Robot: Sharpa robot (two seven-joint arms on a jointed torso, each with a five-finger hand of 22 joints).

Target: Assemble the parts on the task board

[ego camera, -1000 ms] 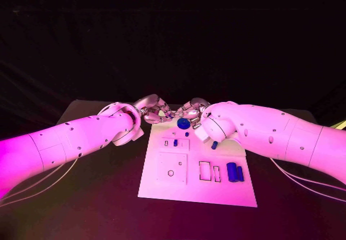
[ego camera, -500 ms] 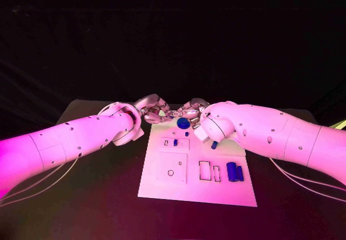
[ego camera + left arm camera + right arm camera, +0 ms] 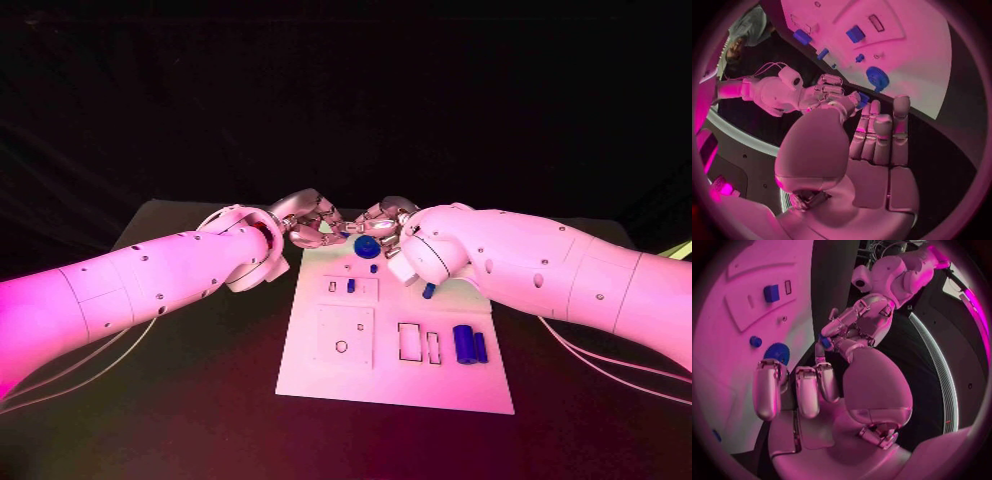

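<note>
Nearest the robot, the white task board (image 3: 397, 385) lies on the black table (image 3: 188, 400), its near edge well inside the table's front, with bare dark surface on both sides. On the board's near right stand two upright blue parts (image 3: 469, 343) side by side, beside two narrow rectangular slots (image 3: 420, 342); to their left is a raised square panel with a small hole (image 3: 342, 347). Farther up, a small blue part (image 3: 351, 285) sits in a slot on a smaller panel, and another blue part (image 3: 428, 290) shows just under the right forearm. At the board's far end lies a round blue disc part (image 3: 368, 246), with a small blue peg (image 3: 374, 268) just nearer. The two hands meet above that far edge: the left hand (image 3: 307, 231) and the right hand (image 3: 378, 219) face each other, fingertips near or touching. In the wrist views a small blue part (image 3: 826, 342) sits pinched at the left hand's fingertips; the right hand's fingers are curled toward its palm, nothing plainly between them, and whether it touches that part cannot be told. The arms hide the board's far corners.
</note>
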